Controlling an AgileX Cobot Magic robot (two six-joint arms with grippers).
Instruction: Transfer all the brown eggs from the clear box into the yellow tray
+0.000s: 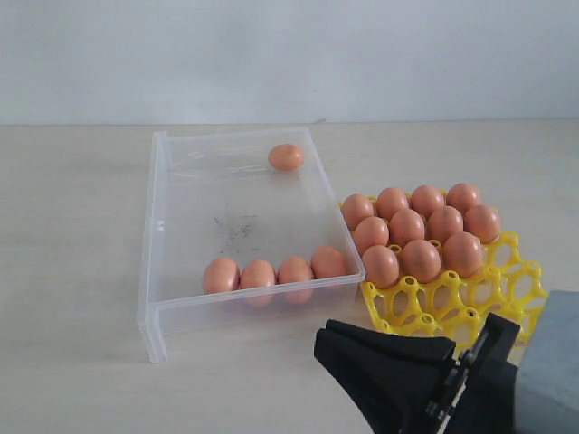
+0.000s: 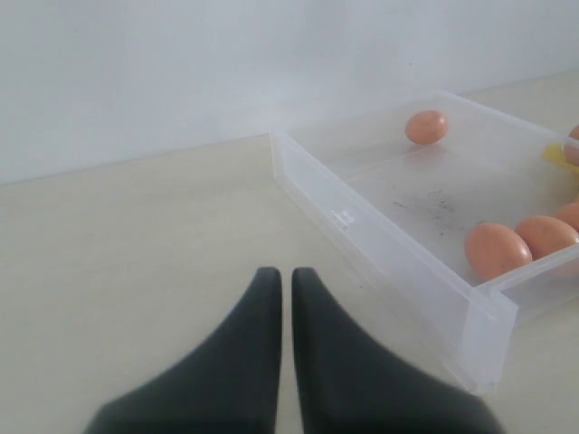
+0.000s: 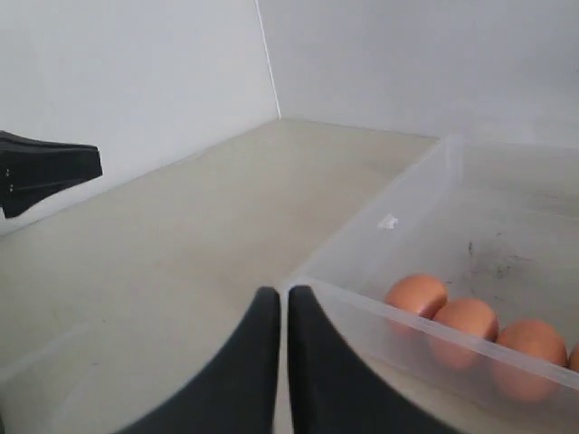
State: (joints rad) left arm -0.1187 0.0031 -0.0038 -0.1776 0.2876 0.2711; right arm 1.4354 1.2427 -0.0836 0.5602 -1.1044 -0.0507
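box wall (image 3: 355, 312) between right hand (image 3: 282, 295) and eggs (image 3: 467, 319)

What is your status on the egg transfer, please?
Left gripper shut, empty; right gripper shut, empty. Five brown eggs left in clear box, eleven in yellow tray. Box wall in the way.

Box: shallow clear rectangular plastic box (image 1: 156, 235), transparent, glossy, with smooth walls; dark specks mark its floor.
Eggs: small oval orange-brown eggs (image 1: 258, 273), smooth shells with a soft sheen.
Tray: bright yellow plastic lattice egg tray (image 1: 452, 312), smooth and glossy.
Table: pale beige table (image 1: 72, 271), matt and smooth.
Fingers: tapered black fingers (image 2: 253, 362), matt and smooth.
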